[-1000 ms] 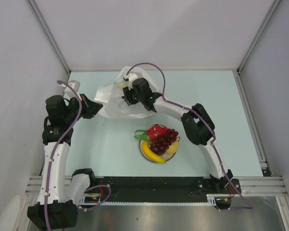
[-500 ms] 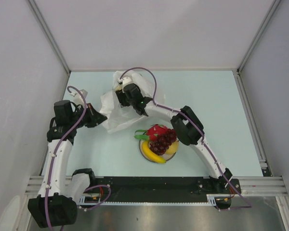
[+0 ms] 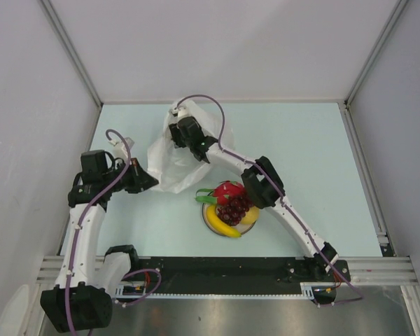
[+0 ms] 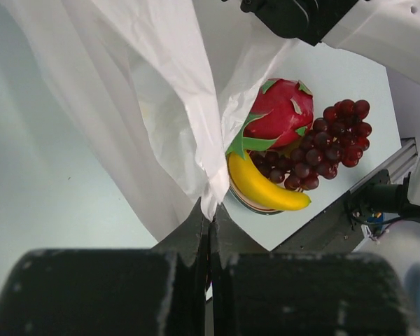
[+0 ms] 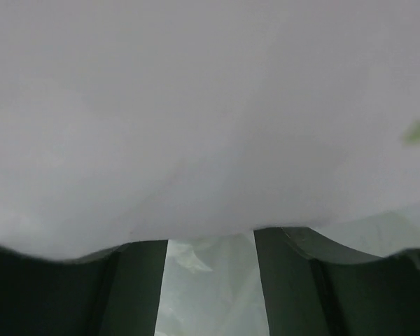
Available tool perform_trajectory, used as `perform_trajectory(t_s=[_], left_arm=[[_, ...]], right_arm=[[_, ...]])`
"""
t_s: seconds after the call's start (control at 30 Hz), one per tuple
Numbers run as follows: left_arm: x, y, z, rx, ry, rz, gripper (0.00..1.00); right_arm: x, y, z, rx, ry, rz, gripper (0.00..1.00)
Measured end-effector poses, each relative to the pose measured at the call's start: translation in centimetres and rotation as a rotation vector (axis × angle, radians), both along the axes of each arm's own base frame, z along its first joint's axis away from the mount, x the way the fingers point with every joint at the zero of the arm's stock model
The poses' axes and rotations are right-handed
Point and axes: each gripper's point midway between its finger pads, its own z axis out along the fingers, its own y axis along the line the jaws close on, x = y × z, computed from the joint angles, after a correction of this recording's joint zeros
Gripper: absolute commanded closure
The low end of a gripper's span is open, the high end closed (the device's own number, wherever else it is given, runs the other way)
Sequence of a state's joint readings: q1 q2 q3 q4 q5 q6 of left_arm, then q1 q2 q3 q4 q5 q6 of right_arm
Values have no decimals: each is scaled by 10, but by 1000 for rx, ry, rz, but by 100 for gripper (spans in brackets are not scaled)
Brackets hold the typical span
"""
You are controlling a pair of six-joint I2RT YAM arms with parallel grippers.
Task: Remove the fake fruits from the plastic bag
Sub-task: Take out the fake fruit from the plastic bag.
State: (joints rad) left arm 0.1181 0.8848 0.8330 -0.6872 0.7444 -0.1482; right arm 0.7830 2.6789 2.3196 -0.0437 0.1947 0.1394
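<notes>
Crinkly translucent white plastic bag (image 3: 169,159), 10 o'clock of round white plate (image 3: 206,217) | left gripper (image 4: 210,222) pinching bag edge, clear in left wrist view only | right gripper (image 5: 210,252) jaws parted against film, right wrist view only | plated: yellow plastic banana (image 3: 224,228), dark purple-red grape bunch (image 3: 236,205), red leafy fruit (image 3: 227,190) | since earlier: bag dragged toward 7 o'clock

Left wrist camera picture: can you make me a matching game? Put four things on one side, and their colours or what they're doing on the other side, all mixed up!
Things:
1. banana
2. grapes
3. plastic bag
4. left gripper

Descriptions:
A. dark purple-red
B. shut, pinching the bag's edge
C. yellow
D. white and crinkly

Right pairs: 1-C, 2-A, 3-D, 4-B
</notes>
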Motion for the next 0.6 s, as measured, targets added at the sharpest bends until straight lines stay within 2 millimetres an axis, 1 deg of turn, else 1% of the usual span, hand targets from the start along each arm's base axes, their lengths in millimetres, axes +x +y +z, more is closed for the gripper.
perform_trajectory(t_s=[0.03,0.07,0.1,0.17,0.2,0.27,0.33,0.43,0.5,0.6], left_arm=[[-2,0,-1,4,6,-4,100],[-4,0,-1,9,10,-10,100],[-5,0,-1,14,10,-13,100],[-6,1,2,22,5,-20,100],[-6,1,7,29,-8,-27,100],[-6,1,14,37,-29,-33,100],[-5,1,24,46,-65,-41,100],[-9,0,30,53,-98,-48,99],[-12,0,32,62,-110,-53,100],[-20,1,33,80,-125,-63,100]], right_arm=[[2,1,-1,-1,0,0,52],[2,2,-3,-3,2,1,54],[2,3,-4,-7,6,2,58],[2,3,-6,-12,12,-1,63],[1,2,-9,-21,18,-1,77],[0,2,-10,-31,19,10,98],[-3,5,-10,-33,20,39,100],[-7,10,-14,-36,17,79,100],[-12,12,-20,-43,26,101,100],[-26,19,-33,-53,57,150,100]])
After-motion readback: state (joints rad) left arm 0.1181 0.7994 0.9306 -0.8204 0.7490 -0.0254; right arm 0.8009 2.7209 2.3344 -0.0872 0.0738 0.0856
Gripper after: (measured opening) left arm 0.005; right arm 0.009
